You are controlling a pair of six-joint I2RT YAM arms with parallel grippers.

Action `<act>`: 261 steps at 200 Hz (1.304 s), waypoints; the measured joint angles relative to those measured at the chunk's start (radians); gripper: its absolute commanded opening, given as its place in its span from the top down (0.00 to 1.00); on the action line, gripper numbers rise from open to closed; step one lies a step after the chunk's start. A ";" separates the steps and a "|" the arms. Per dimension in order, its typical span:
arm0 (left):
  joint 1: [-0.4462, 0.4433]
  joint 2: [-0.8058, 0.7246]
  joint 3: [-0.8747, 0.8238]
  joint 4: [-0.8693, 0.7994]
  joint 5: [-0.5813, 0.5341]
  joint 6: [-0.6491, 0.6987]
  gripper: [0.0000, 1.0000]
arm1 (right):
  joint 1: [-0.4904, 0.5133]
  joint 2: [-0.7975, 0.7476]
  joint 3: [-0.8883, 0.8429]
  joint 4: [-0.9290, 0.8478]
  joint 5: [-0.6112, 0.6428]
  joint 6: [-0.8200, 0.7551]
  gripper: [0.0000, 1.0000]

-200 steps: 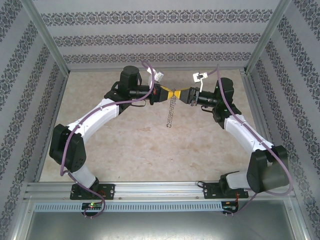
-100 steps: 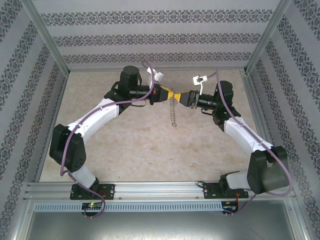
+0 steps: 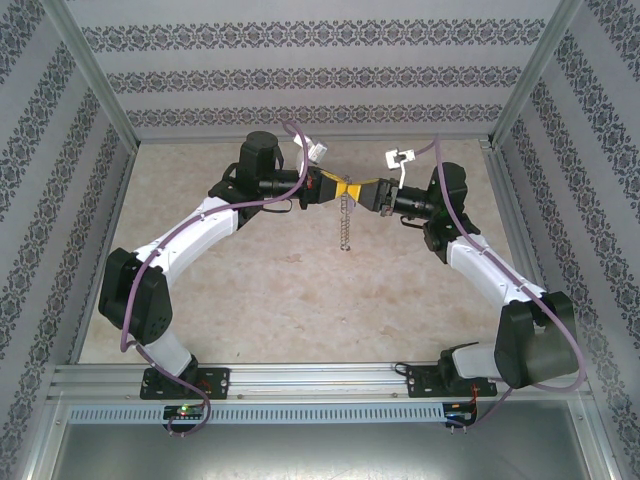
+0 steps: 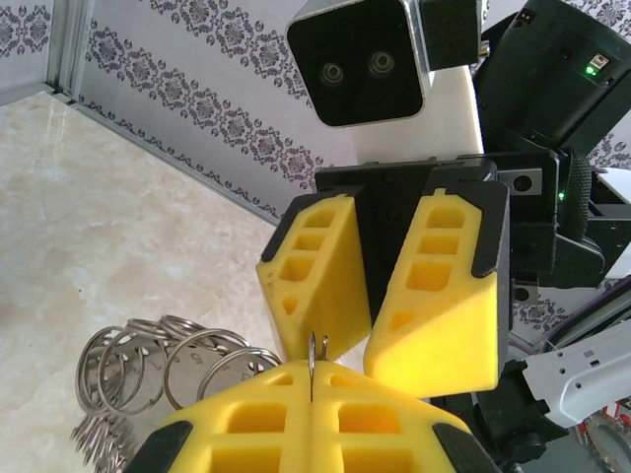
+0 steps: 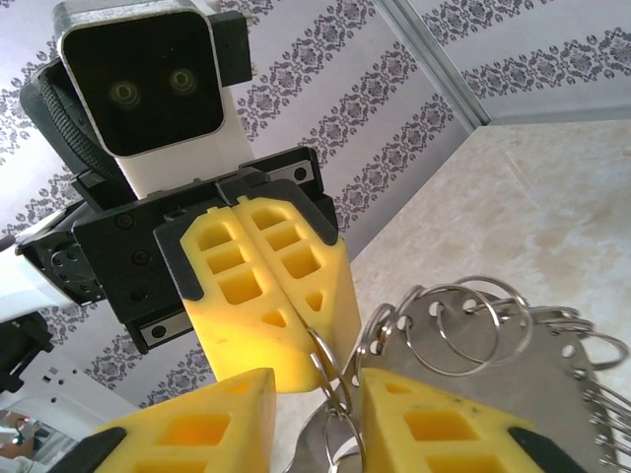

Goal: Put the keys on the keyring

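Keyring hangs from the left claw, which pinches its wire tight. The right claw faces it, fingers narrowly parted around the wire.

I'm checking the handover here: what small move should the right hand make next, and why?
Probably close the right hand on the keyring loop lying between its fingers. The left hand is shut on the wire, while the right hand's fingers stand apart around it, gripping nothing.

The keyring still hangs about as low as before.
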 measured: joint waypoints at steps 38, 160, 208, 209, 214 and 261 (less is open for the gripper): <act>0.000 0.000 0.000 0.003 0.004 -0.005 1.00 | 0.000 0.000 -0.013 0.006 0.002 0.013 0.97; 0.028 -0.084 0.010 -0.087 -0.090 0.082 0.48 | -0.024 0.056 0.090 -0.185 -0.035 -0.122 1.00; 0.062 -0.091 0.119 -0.240 -0.105 0.206 0.39 | -0.046 0.113 0.246 -0.325 -0.073 -0.230 1.00; 0.063 -0.091 0.121 -0.243 -0.105 0.209 0.39 | -0.047 0.114 0.249 -0.328 -0.074 -0.233 1.00; 0.067 -0.090 0.135 -0.264 -0.105 0.224 0.38 | -0.048 0.120 0.267 -0.342 -0.080 -0.244 1.00; 0.088 -0.087 0.225 -0.410 -0.090 0.319 0.36 | -0.037 0.187 0.539 -0.721 -0.032 -0.529 1.00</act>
